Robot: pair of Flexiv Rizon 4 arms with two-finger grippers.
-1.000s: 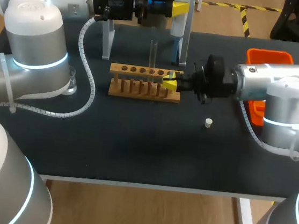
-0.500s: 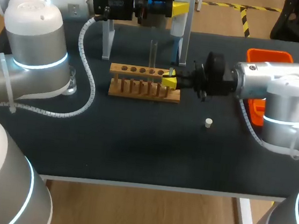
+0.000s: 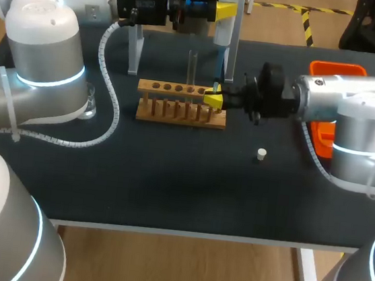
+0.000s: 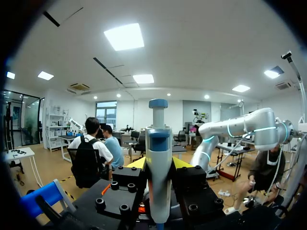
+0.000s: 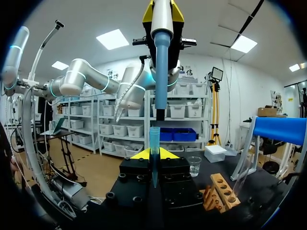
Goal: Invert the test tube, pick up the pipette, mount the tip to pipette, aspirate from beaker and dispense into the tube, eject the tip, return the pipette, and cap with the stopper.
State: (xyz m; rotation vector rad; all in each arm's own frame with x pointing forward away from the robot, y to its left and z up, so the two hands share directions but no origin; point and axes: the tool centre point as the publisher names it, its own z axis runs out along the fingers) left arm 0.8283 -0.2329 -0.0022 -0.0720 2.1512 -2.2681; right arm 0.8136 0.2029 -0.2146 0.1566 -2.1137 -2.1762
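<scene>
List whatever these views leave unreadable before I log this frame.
Beaker: head view, mostly behind the left arm; fill level unreadable.
Pipette tip: head view, too small, lost inside the right gripper.
Orange tray: head view, right arm covers its inside.
Pipette lower end: left wrist view, cut off by the edge.

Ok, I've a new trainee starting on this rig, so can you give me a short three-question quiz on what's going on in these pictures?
1. True or false: the left gripper is shut on the pipette.
2. The pipette tip at the right gripper is: A) already mounted on the pipette; B) gripped just under the pipette's nose, not yet mounted; C) lying loose, untouched by either finger.
3. Fill in: the white stopper lies on the ____, apart from the test tube.
Key: 1 true; 2 B; 3 table.
</scene>
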